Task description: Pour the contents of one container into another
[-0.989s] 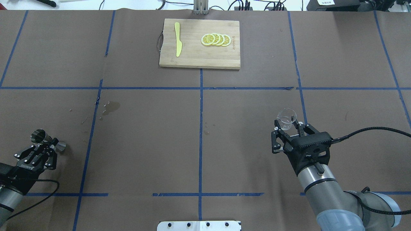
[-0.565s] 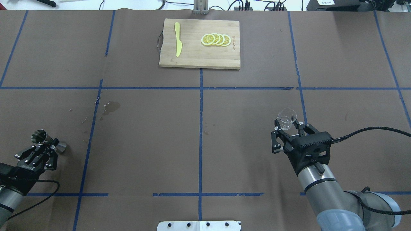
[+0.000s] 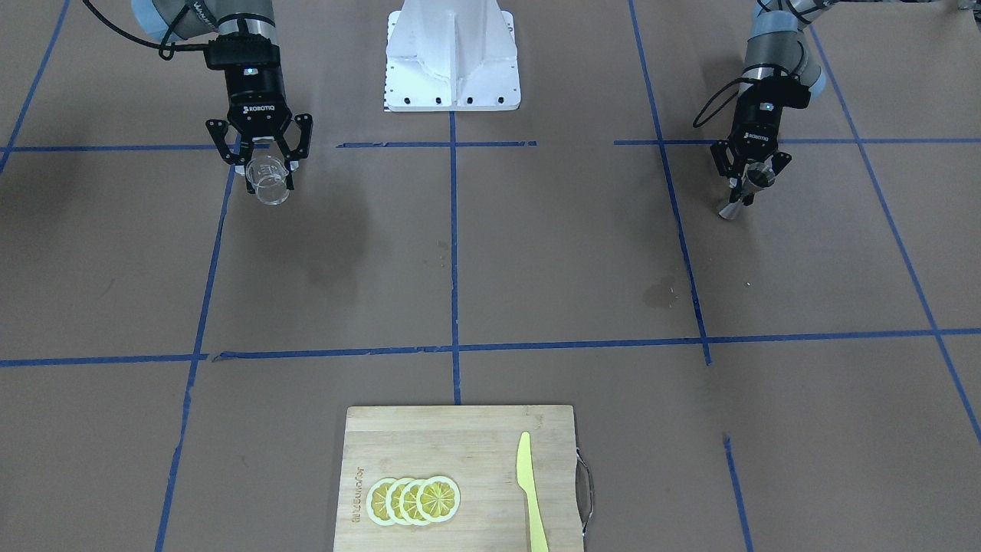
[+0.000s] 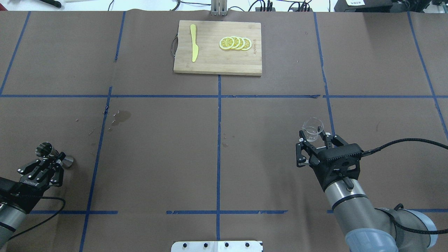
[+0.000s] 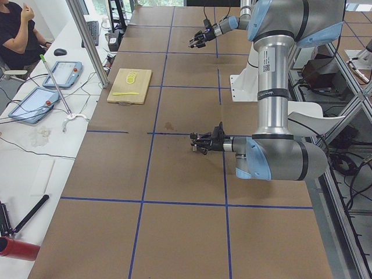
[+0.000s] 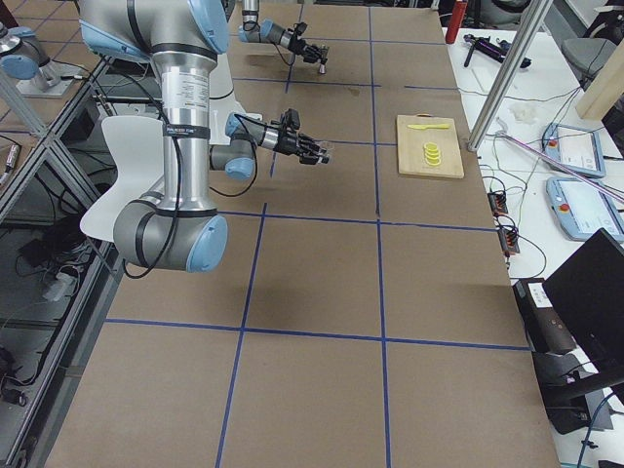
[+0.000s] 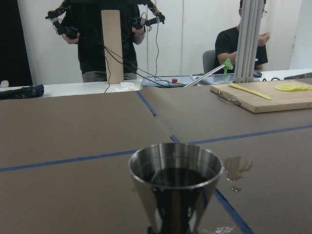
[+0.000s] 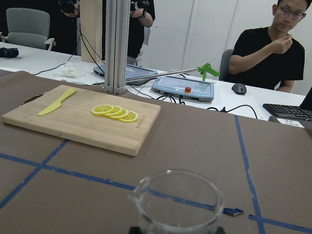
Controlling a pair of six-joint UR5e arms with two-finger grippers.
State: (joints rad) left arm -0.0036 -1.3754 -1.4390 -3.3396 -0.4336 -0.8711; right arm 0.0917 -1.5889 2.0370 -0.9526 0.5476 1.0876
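The clear glass measuring cup (image 4: 312,128) stands upright between the fingers of my right gripper (image 4: 314,136), which is shut on it; its spout points left in the overhead view. The right wrist view shows its empty-looking rim (image 8: 178,204) close up. In the front view this cup (image 3: 268,184) hangs under the same gripper (image 3: 266,170). The steel jigger (image 4: 52,155) is at the far left, and my left gripper (image 4: 53,160) is shut on its narrow waist. It leans in the front view (image 3: 742,193). Its upper cone (image 7: 175,185) looks dark inside.
A wooden cutting board (image 4: 217,59) lies at the far middle with a yellow knife (image 4: 193,42) and several lemon slices (image 4: 235,43). A wet stain (image 4: 120,117) marks the paper left of centre. Blue tape lines cross the brown table. People stand beyond the far edge.
My left gripper has stayed almost still with the jigger in it. The right arm and the glass cup have stayed put.
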